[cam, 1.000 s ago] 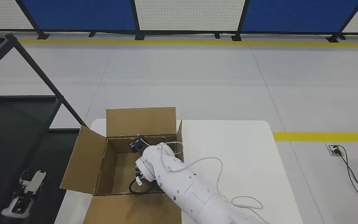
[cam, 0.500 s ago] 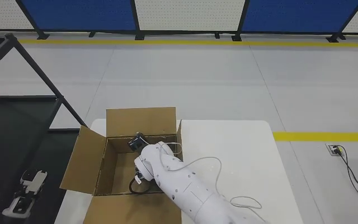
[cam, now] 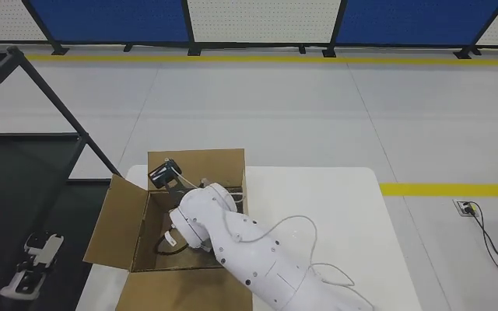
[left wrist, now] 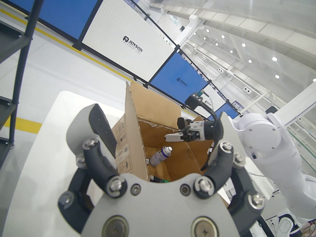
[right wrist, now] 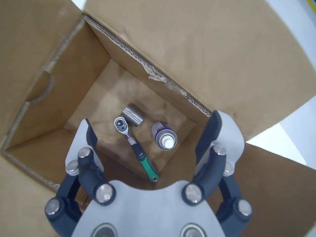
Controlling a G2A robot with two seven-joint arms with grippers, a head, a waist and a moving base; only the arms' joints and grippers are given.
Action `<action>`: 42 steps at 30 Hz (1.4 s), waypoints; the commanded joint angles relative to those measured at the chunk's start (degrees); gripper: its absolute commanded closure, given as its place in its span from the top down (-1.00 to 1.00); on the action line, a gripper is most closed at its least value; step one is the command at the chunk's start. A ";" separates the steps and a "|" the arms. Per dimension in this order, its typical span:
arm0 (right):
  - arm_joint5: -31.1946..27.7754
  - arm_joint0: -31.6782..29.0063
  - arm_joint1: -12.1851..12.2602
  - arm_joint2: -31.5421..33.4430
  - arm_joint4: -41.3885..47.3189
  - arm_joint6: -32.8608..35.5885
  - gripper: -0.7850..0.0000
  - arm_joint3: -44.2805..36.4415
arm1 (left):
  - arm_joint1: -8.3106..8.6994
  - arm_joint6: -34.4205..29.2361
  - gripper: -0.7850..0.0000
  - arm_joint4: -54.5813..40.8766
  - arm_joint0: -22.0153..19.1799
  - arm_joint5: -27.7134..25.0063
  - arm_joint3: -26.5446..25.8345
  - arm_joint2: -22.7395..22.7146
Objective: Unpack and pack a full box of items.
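Likely risk: the right gripper (right wrist: 150, 122), fingers spread and empty above the open cardboard box (right wrist: 197, 50) on the white table (cam: 327, 202), could snag a wall or flap on the way up, or knock neighbours; the items lie close together. On the box floor are an upright spray can (right wrist: 165, 136), a green-handled ratchet (right wrist: 134, 144) and a steel socket (right wrist: 133, 115) just beside its head; the left gripper (left wrist: 158, 119) sits outside the box, fingers spread, empty

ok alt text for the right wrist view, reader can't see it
The right gripper, open, hangs over an open brown cardboard box. On its floor are a short silver metal socket, a chrome ratchet wrench with a green and black handle, and a spray can with a white nozzle.
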 commanded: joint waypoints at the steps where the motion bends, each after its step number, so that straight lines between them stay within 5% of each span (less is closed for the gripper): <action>1: -1.61 -3.85 1.70 2.98 -2.44 2.59 1.00 -10.04 | 0.05 -0.09 1.00 0.13 -0.19 -0.83 0.20 -0.24; 6: -6.10 -16.79 5.46 12.14 -7.49 6.47 1.00 -34.71 | 0.20 -0.43 1.00 -0.26 -0.70 -4.05 1.35 -0.70; 9: -5.42 -22.49 6.47 15.64 -9.79 6.44 1.00 -42.56 | 0.28 -1.07 1.00 -0.09 -0.54 -6.14 1.76 -0.94; 23: -5.10 -23.10 6.54 16.04 -9.87 5.47 1.00 -42.23 | 0.28 -1.07 1.00 -0.09 -0.54 -6.14 1.76 -0.94; 26: -5.63 -24.98 6.76 18.36 -6.73 3.69 1.00 -43.37 | 0.32 -0.63 1.00 0.11 -2.16 -2.60 2.38 0.33; 33: -3.76 -29.25 7.52 26.44 2.06 8.49 1.00 -49.81 | 1.28 -8.03 1.00 0.99 -7.22 -1.12 6.11 3.50; 42: -6.92 -30.11 8.53 32.82 17.50 15.41 1.00 -44.93 | 2.41 -17.84 1.00 -1.65 -9.06 -5.61 7.42 6.33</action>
